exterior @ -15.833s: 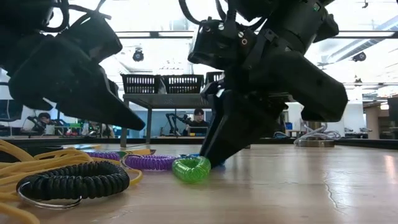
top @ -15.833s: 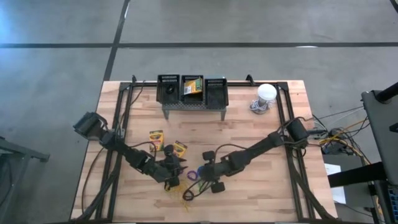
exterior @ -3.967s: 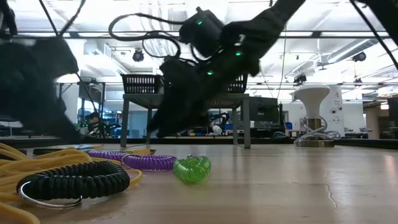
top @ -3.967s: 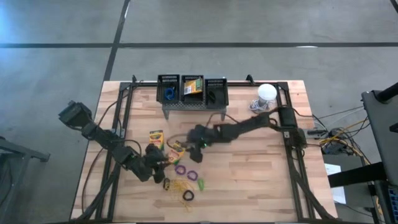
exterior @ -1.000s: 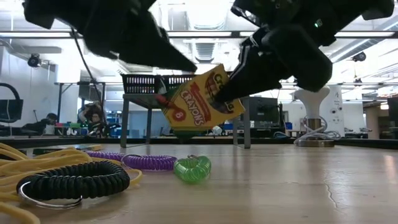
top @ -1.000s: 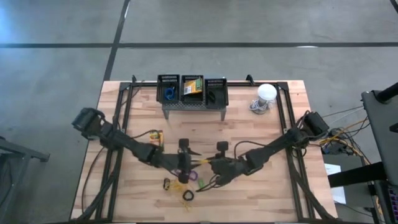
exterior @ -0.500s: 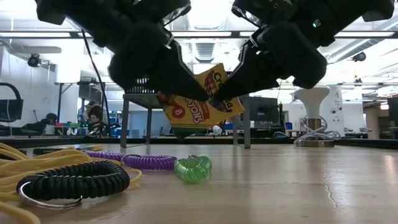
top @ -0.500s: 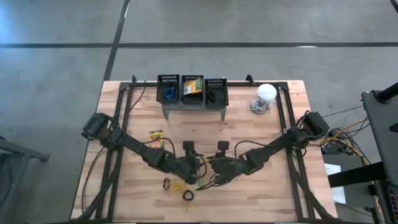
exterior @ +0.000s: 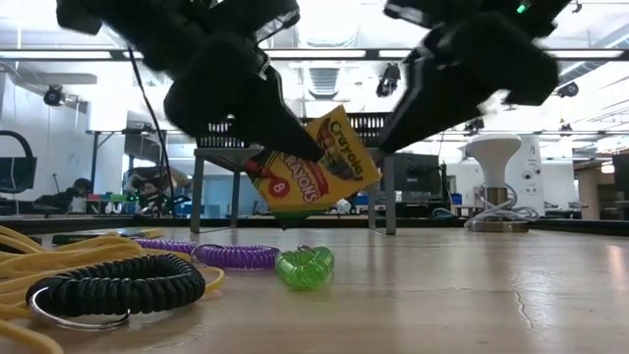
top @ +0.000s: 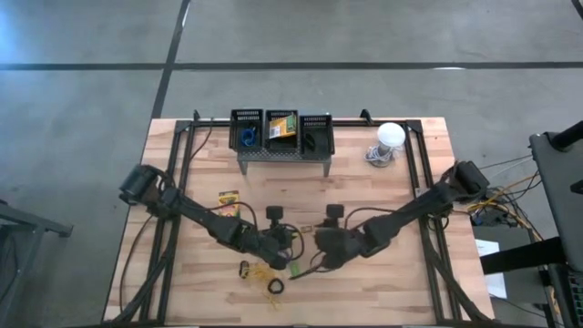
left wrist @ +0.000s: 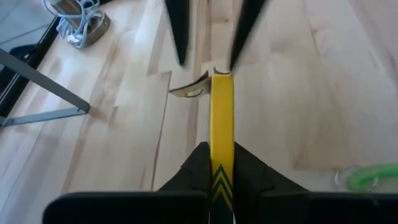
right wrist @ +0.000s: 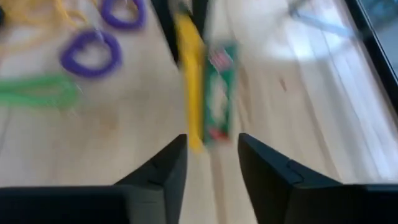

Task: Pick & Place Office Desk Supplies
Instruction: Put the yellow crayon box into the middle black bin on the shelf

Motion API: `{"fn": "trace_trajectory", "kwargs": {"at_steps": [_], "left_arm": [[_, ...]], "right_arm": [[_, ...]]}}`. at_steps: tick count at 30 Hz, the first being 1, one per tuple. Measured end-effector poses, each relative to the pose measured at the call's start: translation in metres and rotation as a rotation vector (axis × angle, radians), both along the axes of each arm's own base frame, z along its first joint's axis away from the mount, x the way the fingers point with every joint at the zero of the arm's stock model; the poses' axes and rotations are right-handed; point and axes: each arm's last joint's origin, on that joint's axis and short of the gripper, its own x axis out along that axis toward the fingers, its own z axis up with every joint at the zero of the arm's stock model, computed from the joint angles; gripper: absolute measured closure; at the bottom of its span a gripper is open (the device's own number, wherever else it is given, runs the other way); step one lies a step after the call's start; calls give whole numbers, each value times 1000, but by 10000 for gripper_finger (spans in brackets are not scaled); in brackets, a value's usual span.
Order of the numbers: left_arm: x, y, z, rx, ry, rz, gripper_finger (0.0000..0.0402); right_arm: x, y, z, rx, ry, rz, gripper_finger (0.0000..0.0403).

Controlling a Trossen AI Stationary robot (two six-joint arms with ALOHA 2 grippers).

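Two arms are stretched over the wooden table, meeting near the middle of its front half. At the far edge a grey perforated stand is set, carrying three black mesh baskets in a row. The left basket is seen to hold a blue loop; the middle basket holds a crayon box lying flat; in the right basket something dark is glimpsed, but what it is cannot be told. A white dome-shaped object is placed toward the far right corner.

The left gripper is clenched on a second crayon box, which is held tilted in the air above the table, clear of the surface. In the left wrist view the box is pinched edge-on between the two dark fingers. The right gripper is just beside it, its fingers released and standing apart from the box.

A third crayon box lies toward the left edge. Near the front edge, thin yellow bands, a black loop, two purple loops and a green loop are scattered on the wood.
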Motion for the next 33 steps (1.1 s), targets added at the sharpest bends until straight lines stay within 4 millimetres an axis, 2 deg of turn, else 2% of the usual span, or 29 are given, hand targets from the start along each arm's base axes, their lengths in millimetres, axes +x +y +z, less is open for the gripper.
{"fn": "trace_trajectory", "kwargs": {"at_steps": [4, 6, 10, 13, 18, 22, 25, 28, 33], "left_arm": [[-2, -2, 25, -9, -22, 58, 357], [-6, 0, 40, 8, -42, 109, 359], [-12, 9, 84, 51, -199, 228, 368], [-12, 35, 116, 93, -314, 327, 369], [-6, 108, 151, 89, -470, 487, 368], [-2, 172, 151, 85, -498, 599, 368], [-4, 211, 147, 96, -513, 693, 368], [-6, 233, 141, 108, -502, 750, 367], [-4, 250, 131, 114, -472, 777, 362]], "right_arm": [[-23, 1, 8, -41, -7, -118, 236], [-34, 4, 5, -100, -78, -170, 232], [-54, 7, -9, -187, -178, -254, 234], [-60, 5, -16, -183, -198, -282, 238], [-63, 2, -23, -167, -211, -303, 245], [-63, 2, -26, -143, -241, -307, 250], [-63, 2, -27, -137, -252, -308, 254], [-63, 2, -27, -141, -252, -308, 259], [-64, 1, -29, -159, -257, -313, 266]]}}
